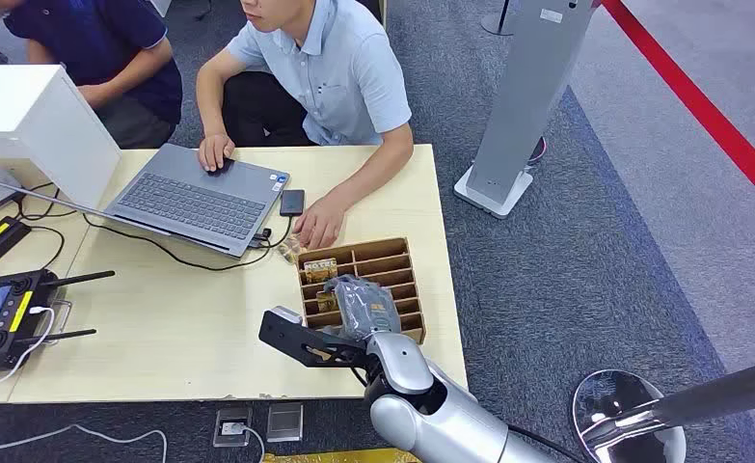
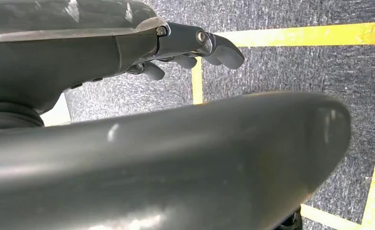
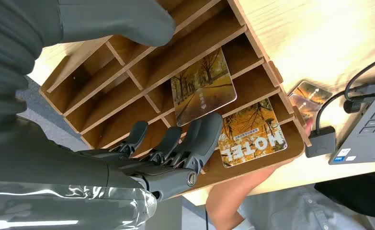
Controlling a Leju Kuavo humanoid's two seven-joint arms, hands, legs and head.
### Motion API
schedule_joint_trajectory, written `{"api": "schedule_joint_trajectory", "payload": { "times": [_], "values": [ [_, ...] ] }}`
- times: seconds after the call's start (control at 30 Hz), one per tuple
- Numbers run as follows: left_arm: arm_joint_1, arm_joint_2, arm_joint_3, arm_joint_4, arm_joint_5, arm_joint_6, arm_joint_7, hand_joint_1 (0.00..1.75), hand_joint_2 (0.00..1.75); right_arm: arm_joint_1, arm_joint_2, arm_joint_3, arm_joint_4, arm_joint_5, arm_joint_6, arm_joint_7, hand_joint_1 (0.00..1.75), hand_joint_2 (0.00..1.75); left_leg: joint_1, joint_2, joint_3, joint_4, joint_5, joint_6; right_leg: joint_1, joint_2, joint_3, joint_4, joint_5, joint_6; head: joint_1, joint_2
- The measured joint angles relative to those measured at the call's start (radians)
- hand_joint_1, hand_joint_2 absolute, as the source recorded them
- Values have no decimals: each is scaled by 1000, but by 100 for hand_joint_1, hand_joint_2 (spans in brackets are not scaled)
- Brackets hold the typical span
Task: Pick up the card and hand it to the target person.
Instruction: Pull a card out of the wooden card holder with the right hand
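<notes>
Right now your right hand is hovering over the wooden organizer on the table, fingers apart and holding nothing, so be lowering them onto the tree-print card lying in its slot, beside the MOTEL card.

A person's hand rests just beyond the wooden organizer, beside a small black cabled box and laptop; bare counter lies open on the organizer's left.
</notes>
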Motion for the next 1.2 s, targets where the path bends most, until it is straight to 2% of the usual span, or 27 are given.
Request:
{"api": "schedule_joint_trajectory", "payload": {
  "times": [0.3, 0.6, 0.77, 0.93, 1.2],
  "values": [
    [0, 0, 0, 0, 0, -1, 0, 0, 0, 0, 2, 2, 6, 0, 1, 0, 64, 175, 0, 0, 0, 0, 0, 0, 0, 0, 0, 0, 0, 0, 0, 0],
    [0, 0, 0, 0, 2, -2, 0, 0, 0, 0, 4, 6, 10, -6, 10, 0, 45, 175, 0, 0, 0, 0, 0, 0, 0, 0, 0, 0, 0, 0, 0, 0],
    [0, 0, 0, 0, 5, -3, 0, 0, 0, 0, 4, 9, 12, -14, 11, 0, 28, 175, 0, 0, 0, 0, 0, 0, 0, 0, 0, 0, 0, 0, 0, 0],
    [0, 0, 0, 0, 6, -3, 0, 0, 0, 0, 4, 11, 18, -18, 11, 0, 31, 175, 0, 0, 0, 0, 0, 0, 0, 0, 0, 0, 0, 0, 0, 0],
    [0, 0, 0, 0, 6, -3, 0, 0, 0, 0, 4, 12, 23, -26, 11, 0, 48, 175, 0, 0, 0, 0, 0, 0, 0, 0, 0, 0, 0, 0, 0, 0]
  ]
}}
